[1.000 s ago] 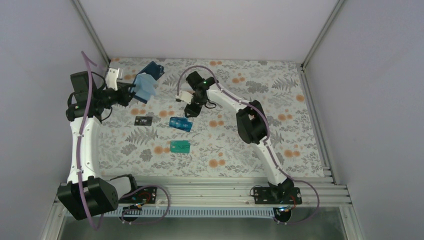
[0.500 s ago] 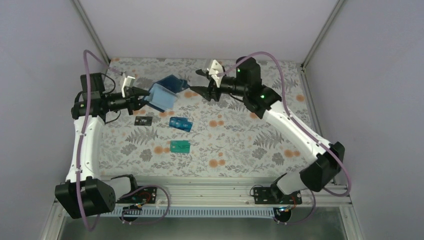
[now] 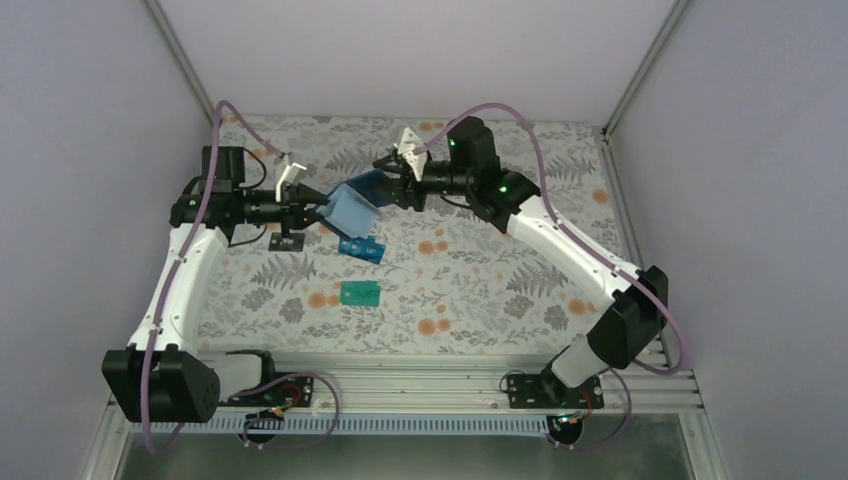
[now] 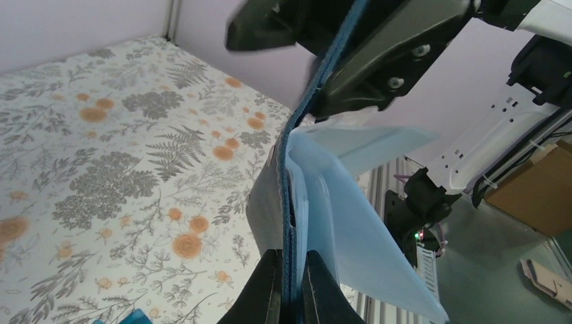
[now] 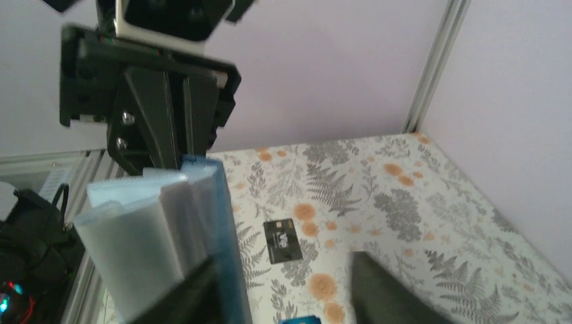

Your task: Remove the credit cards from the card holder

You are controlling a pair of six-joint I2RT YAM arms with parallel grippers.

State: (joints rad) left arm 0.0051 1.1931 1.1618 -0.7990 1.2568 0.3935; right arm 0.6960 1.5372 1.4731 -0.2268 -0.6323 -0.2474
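Left gripper [image 3: 312, 210] is clamped on one edge of the card holder [image 3: 350, 208], holding it aloft. Its long axis runs toward the right gripper [image 3: 390, 182], whose jaws stand apart astride the far cover. Credit cards [image 3: 360, 292] lie on the table [image 3: 500, 280] beneath.

A cloth [image 3: 480, 270] covers the table. It is white, with grey leaves and little orange flowers all over it. Plain pale purple walls [image 3: 400, 60] stand around the cloth on three sides. A thin silver post [image 3: 645, 62] runs up at each far corner of the cloth. A long silver rail [image 3: 420, 385] lies along the near edge of the cloth. Off the cloth, low down, sits a brown cardboard box [image 4: 533, 192].
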